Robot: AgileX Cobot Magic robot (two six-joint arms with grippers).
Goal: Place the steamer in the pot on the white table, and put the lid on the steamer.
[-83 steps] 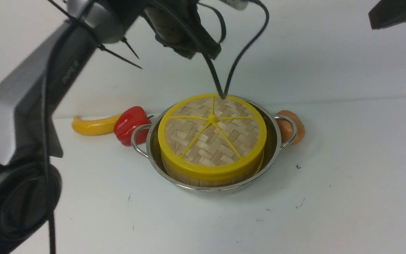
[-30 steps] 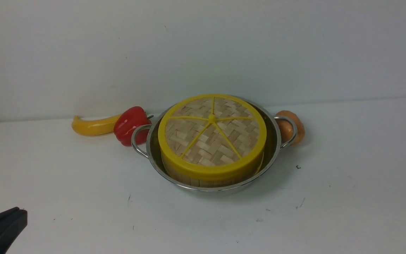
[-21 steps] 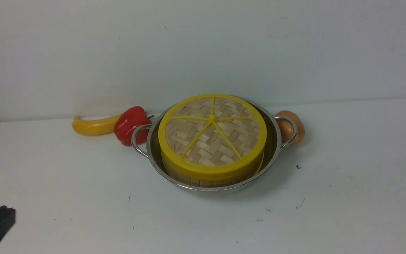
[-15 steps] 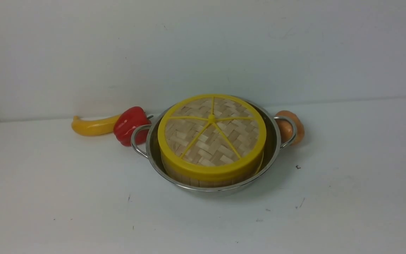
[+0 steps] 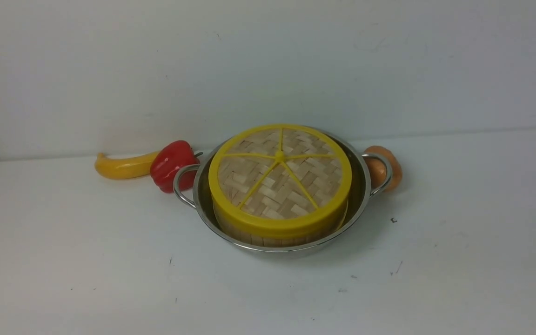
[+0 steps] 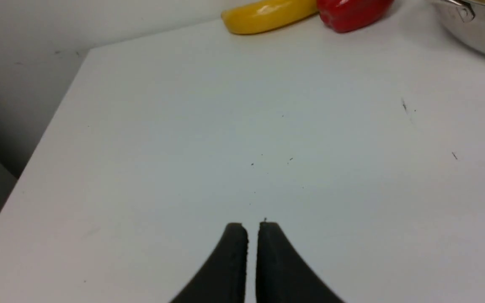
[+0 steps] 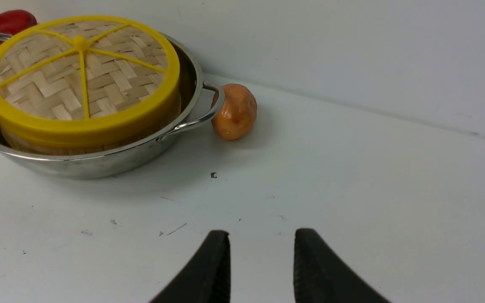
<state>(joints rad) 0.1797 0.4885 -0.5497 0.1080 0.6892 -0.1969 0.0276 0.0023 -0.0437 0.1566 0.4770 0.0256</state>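
Sitting covered: lid [image 5: 279, 177] caps steamer [image 5: 268, 236], nested in pot [image 5: 360, 195] on desk [image 5: 110, 260], so steam stays in.
Left end effector [image 6: 253, 235]: nearly pressed together, holding nothing.
Right end effector [image 7: 261, 252]: spread, empty, clear of pot.

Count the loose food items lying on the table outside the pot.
3: a banana and a red pepper left of the pot, an orange-brown bun by its right handle. Others may hide behind it.
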